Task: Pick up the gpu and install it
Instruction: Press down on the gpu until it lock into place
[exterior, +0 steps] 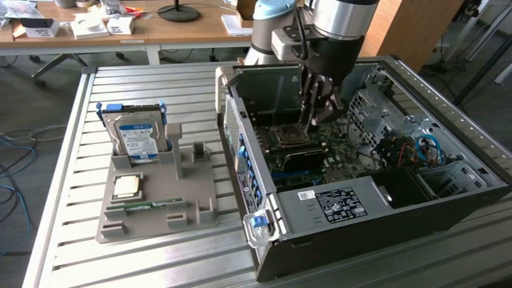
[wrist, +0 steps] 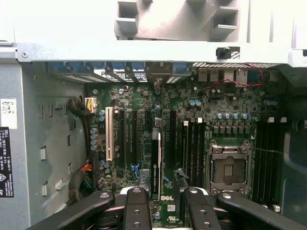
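Our jaws hung spread inside the case (exterior: 336, 207), gripping nothing. Between them the gpu (wrist: 156, 163) stood on edge in a motherboard (wrist: 144, 103) slot beside the CPU socket (wrist: 229, 168), apparently seated and held upright by the slot.

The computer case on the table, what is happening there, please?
The robot arm has its pincer inside the open computer case, above the motherboard. The gpu stands on edge among the expansion slots, directly below the pincer, which looks open around it. On the grey holder beside the case, the hard drive and the memory stick remain in place.
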